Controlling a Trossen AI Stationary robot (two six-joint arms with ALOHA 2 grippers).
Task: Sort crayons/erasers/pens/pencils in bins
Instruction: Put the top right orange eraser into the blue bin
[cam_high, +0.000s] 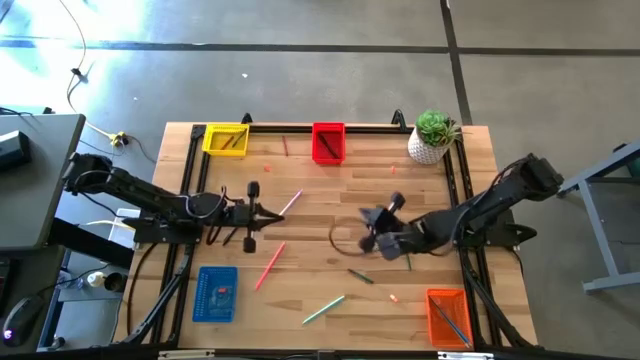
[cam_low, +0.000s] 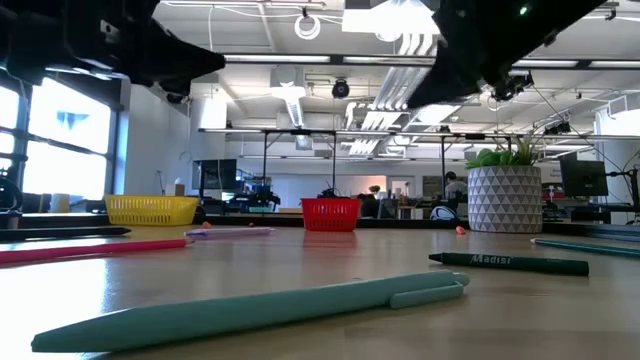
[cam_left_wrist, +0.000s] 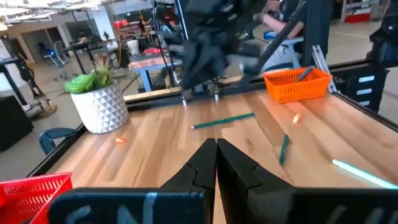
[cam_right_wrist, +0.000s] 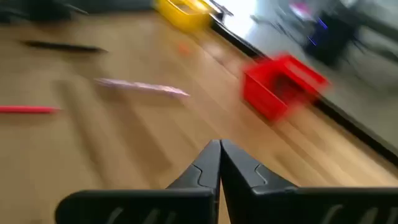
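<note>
Four small mesh bins stand on the table (cam_high: 400, 195): the yellow bin (cam_high: 226, 139) and red bin (cam_high: 328, 142) along the far edge, the red one nearer the white plant pot (cam_high: 432, 138), and the blue bin (cam_high: 216, 293) and orange bin (cam_high: 449, 315) along the near edge, well away from the pot. From above, the yellow, blue and orange bins each show something inside; the low view hides those contents and shows only two bins. Loose on the wood lie a pink pen (cam_high: 290, 204), a red pen (cam_high: 269, 265), a teal pen (cam_high: 324, 309) and a dark green crayon (cam_high: 360, 276). The left claw (cam_high: 251, 214) and the right claw (cam_high: 383, 223) hover mid-table, each shut and empty.
</note>
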